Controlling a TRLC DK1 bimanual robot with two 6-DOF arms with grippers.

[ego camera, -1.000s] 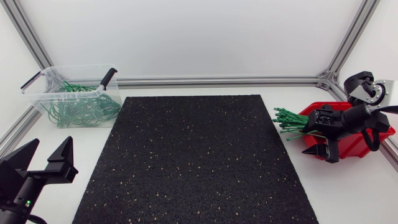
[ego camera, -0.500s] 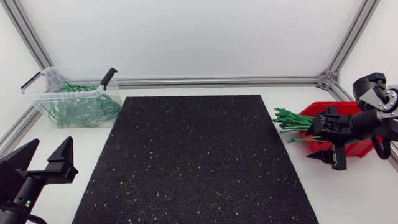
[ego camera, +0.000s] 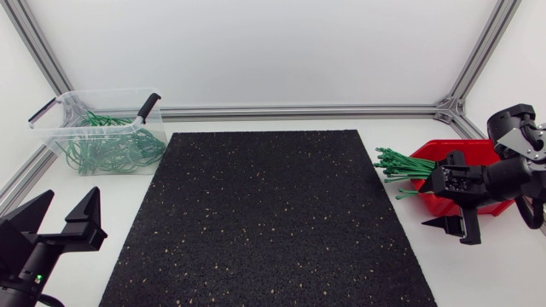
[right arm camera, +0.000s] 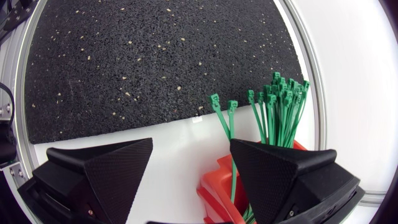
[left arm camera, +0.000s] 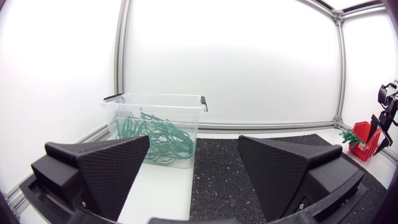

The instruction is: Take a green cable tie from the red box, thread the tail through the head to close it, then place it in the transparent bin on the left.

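A bundle of green cable ties [ego camera: 399, 165] sticks out of the red box [ego camera: 474, 149] at the right, heads fanned toward the mat. My right gripper [ego camera: 455, 226] hangs open at the box's front corner, fingers pointing down. In the right wrist view the gripper [right arm camera: 189, 186] is above the red box [right arm camera: 217, 186]; two green ties stand apart at the right finger's tip, and the other ties [right arm camera: 280, 106] lie beyond that finger, on the right. My left gripper [ego camera: 60, 213] stands open and empty at the front left. The transparent bin [ego camera: 102, 94] at the back left holds closed green ties [ego camera: 111, 145].
A black speckled mat [ego camera: 264, 213] covers the table's middle. Aluminium frame rails [ego camera: 299, 111] run along the back and sides. From the left wrist, the bin [left arm camera: 152, 96] is ahead beside the mat [left arm camera: 224, 168], the red box [left arm camera: 364, 140] far across.
My right gripper has drawn back from over the red box toward the table's front and turned its fingers downward. It holds nothing. The left arm has not moved.
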